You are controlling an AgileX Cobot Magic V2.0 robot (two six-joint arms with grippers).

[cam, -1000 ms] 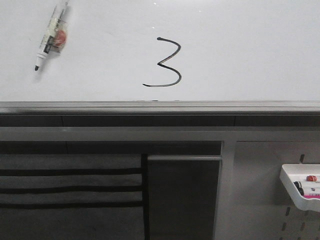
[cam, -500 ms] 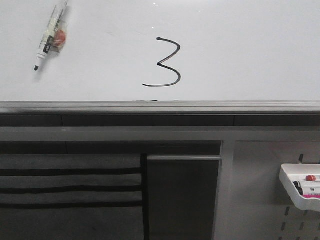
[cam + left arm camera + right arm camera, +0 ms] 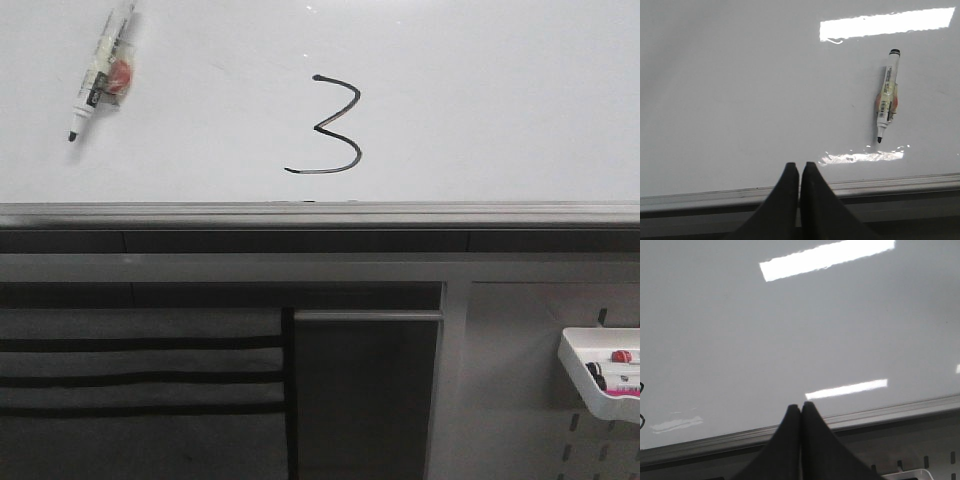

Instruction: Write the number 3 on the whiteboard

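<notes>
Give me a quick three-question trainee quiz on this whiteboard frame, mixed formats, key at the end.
1. True or false: the number 3 is already drawn on the whiteboard.
2. Multiple choice: where is the marker in the front view? A) in the left gripper B) lying on the board, left of the digit C) in the white tray
3. Fill in: the right gripper has its fingers ____ and holds nothing.

Key: 1 true. 2 B. 3 shut.
</notes>
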